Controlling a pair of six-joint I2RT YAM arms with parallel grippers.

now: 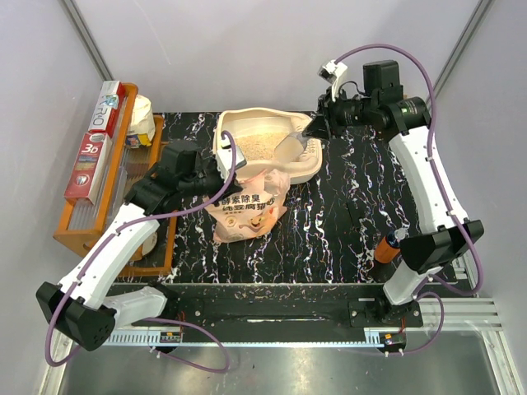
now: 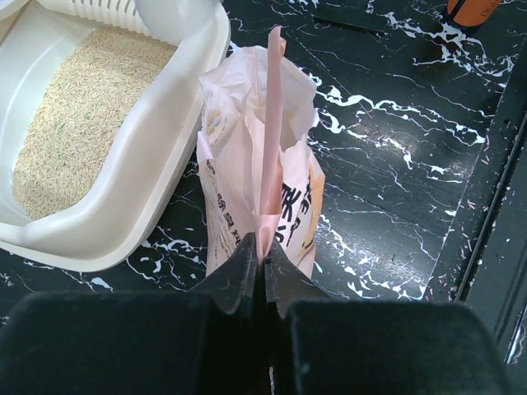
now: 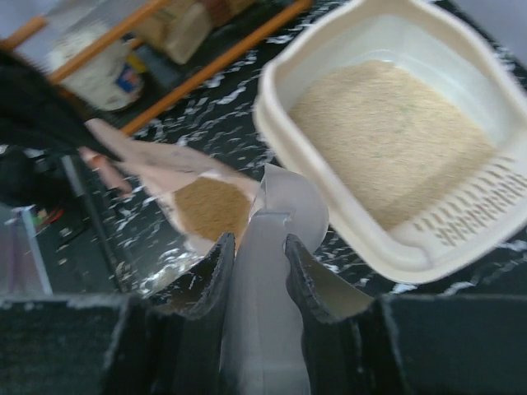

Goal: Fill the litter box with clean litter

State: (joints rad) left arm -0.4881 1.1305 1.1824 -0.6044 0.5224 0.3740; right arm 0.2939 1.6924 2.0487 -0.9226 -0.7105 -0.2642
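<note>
Left gripper [image 2: 263,253] is pinched shut on the top edge of the pink bag [image 2: 272,148]. The litter box [image 2: 144,177] sits just beyond it, holding clean litter [image 2: 78,123]. Right gripper [image 3: 259,247] clamps a pale scoop [image 3: 288,206] by its handle, with the box to its left

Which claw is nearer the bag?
Left. The left claw is shut on the bag's top edge. The right claw holds a scoop at the box's grille end, apart from the bag.
</note>
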